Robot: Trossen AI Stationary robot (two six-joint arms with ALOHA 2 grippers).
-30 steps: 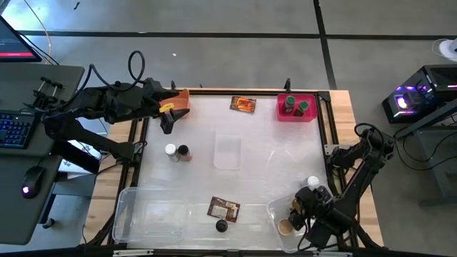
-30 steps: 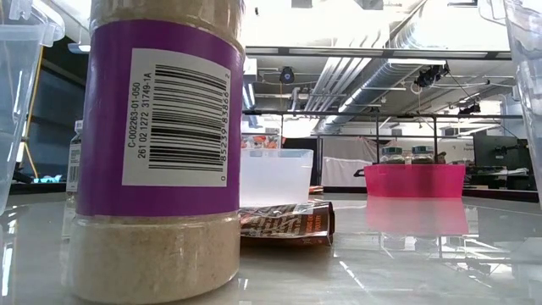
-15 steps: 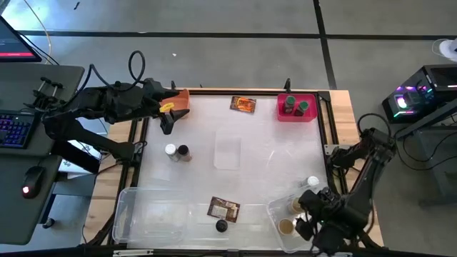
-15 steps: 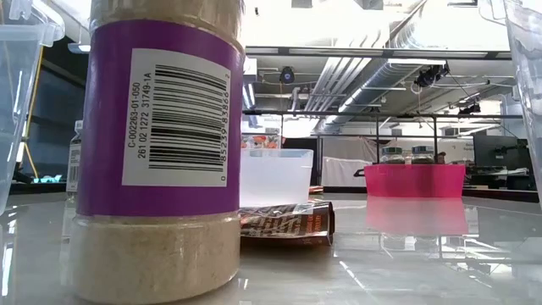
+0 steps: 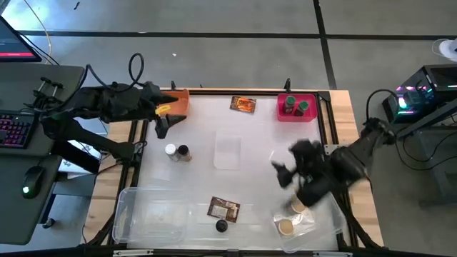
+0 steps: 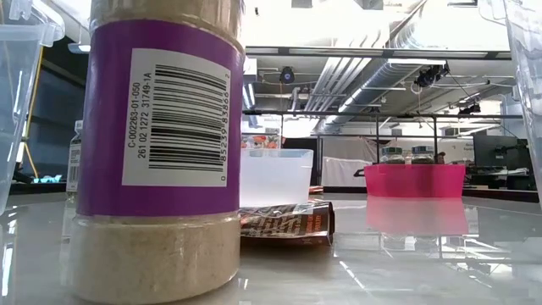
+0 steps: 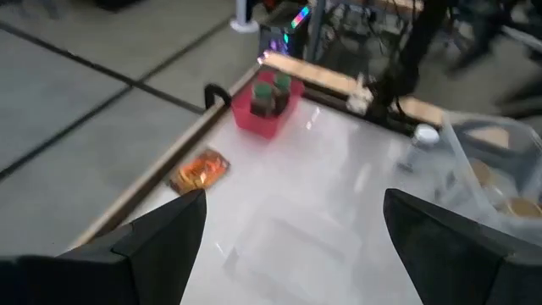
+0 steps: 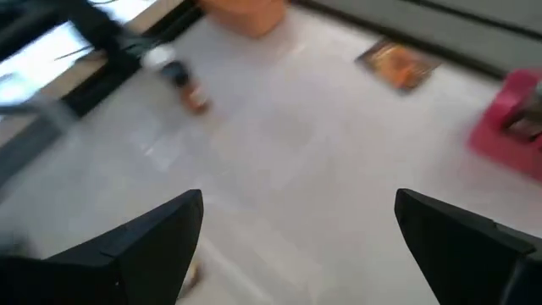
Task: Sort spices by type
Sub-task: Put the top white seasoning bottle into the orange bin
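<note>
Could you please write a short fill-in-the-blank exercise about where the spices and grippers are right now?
1. The two green-lidded jars stand inside the ____ bin.
2. The orange packet lies flat beside that bin, on the side nearer the ____ gripper.
3. The right gripper hangs over the table with its fingers ____ and nothing between them.
4. Two tan-lidded jars sit in the clear ____ at the table's near right corner.

Missing words: pink; left; open; tray
</note>
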